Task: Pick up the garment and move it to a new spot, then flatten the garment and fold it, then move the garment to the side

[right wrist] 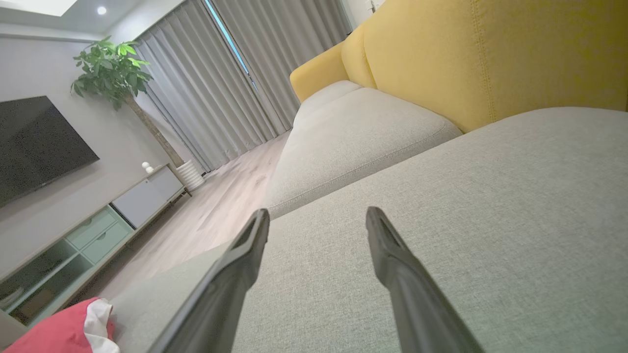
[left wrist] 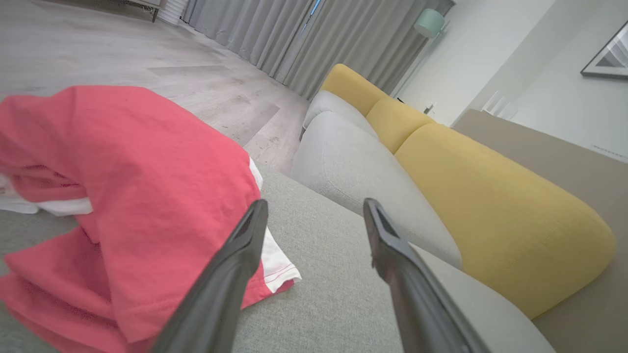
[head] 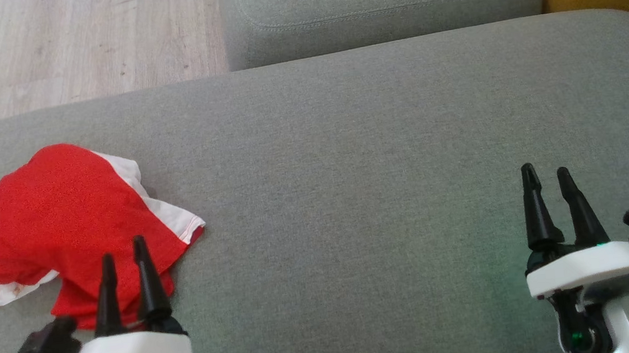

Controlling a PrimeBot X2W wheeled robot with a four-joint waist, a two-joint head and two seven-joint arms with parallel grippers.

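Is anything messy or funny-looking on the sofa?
Yes. The red shirt lies scrunched in a heap at the left end of the cushion, with white bits poking out, instead of lying flat. Nothing else looks odd.

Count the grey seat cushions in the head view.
2. The near cushion spans the front, the red garment on its left end; the far cushion sits behind it, at the top. More may lie outside the frame.

No legible writing, label, brand, number or sign anywhere: none on the crumpled red-and-white cloth garment (head: 64, 212), none on the grey woven fabric sofa cushion (head: 377, 164) beneath that garment.
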